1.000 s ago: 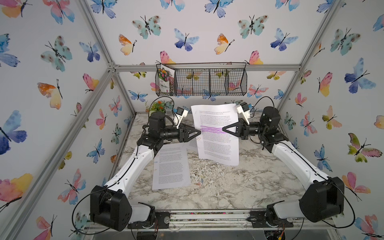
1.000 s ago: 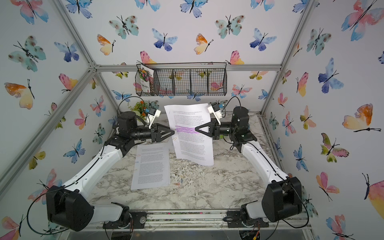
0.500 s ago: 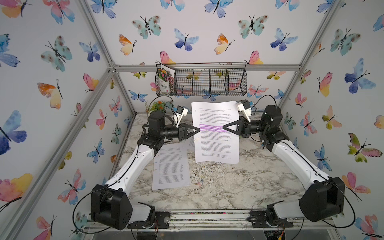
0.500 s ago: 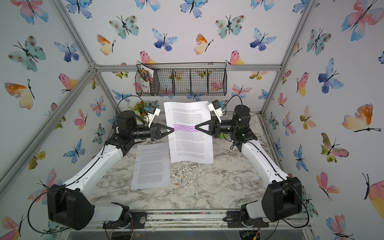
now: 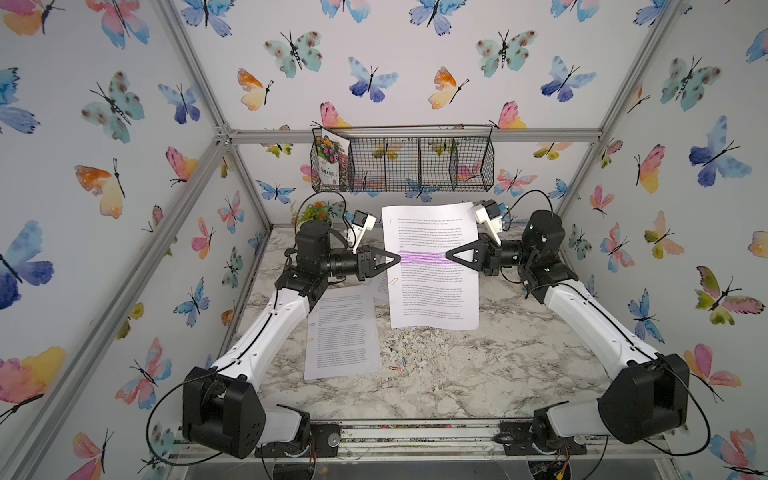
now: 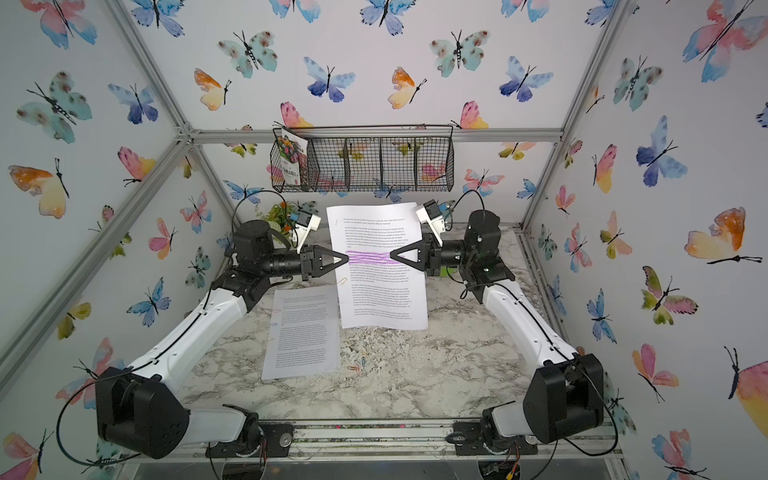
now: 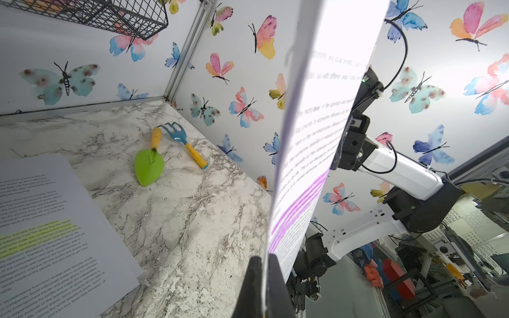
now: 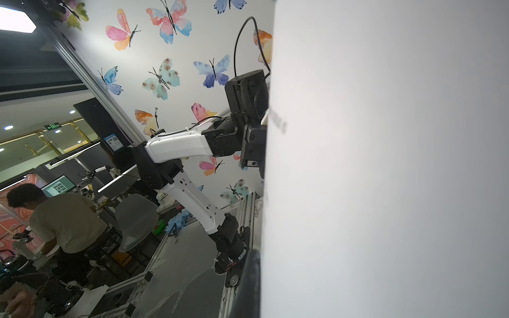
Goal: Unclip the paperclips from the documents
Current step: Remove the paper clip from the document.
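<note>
White walls (image 5: 104, 249) printed with watercolour butterflies close the cell on three sides and overhead; aluminium struts (image 5: 561, 134) run along the corners; a black wire basket (image 5: 436, 166) hangs on the back wall, a flower packet (image 5: 330, 162) in its leftmost compartment; the bench (image 5: 478, 374) is white marble with grey veins; past the open front, the right wrist view shows an office: a bright ceiling light (image 8: 16, 23), a green exit sign (image 8: 52, 126), a grey chair (image 8: 136, 220), a lit monitor (image 8: 57, 187), a person (image 8: 63, 220) bent over a desk.

Soft, even light fills both top views, shadows faint and frame rails (image 5: 185, 50) bowing at the edges, while on my wrist cameras the document (image 7: 311, 132) looms blurred and a ceiling lamp (image 8: 16, 23) glares.
</note>
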You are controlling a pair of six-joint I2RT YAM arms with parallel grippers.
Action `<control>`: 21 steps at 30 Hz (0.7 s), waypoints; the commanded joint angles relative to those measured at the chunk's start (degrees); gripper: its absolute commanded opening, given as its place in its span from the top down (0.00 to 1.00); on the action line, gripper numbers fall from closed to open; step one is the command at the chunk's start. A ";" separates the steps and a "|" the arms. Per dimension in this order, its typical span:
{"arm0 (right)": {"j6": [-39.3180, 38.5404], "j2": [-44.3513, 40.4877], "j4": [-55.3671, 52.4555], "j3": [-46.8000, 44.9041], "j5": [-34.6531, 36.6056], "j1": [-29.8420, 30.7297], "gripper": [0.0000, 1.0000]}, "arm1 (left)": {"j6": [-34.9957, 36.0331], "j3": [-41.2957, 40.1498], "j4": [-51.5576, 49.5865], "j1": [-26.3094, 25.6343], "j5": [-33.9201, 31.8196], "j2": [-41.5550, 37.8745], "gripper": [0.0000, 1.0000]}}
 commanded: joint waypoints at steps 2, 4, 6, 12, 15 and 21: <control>-1.78 -1.24 0.33 -0.48 0.43 0.21 0.98 | 2.00 2.25 -5.90 -0.09 -1.20 0.64 1.00; -2.77 -1.34 -0.26 -0.45 0.81 -0.25 0.98 | 3.83 2.51 -9.33 0.13 -4.04 0.45 1.00; -3.52 -1.51 -0.81 -0.53 1.09 -1.41 0.98 | 5.94 2.67 -13.27 0.48 -8.34 -0.22 1.00; -4.08 -1.69 -0.82 -0.41 0.83 -2.77 0.98 | 8.82 1.20 -18.37 1.82 -19.65 -3.19 1.00; -4.09 -1.85 -0.91 -0.56 0.66 -2.76 0.98 | 9.27 0.98 -20.19 2.11 -22.59 -3.64 1.00; -4.10 -2.13 -1.12 -0.68 0.15 -2.77 0.98 | 9.14 1.26 -22.36 2.20 -25.23 -3.33 1.00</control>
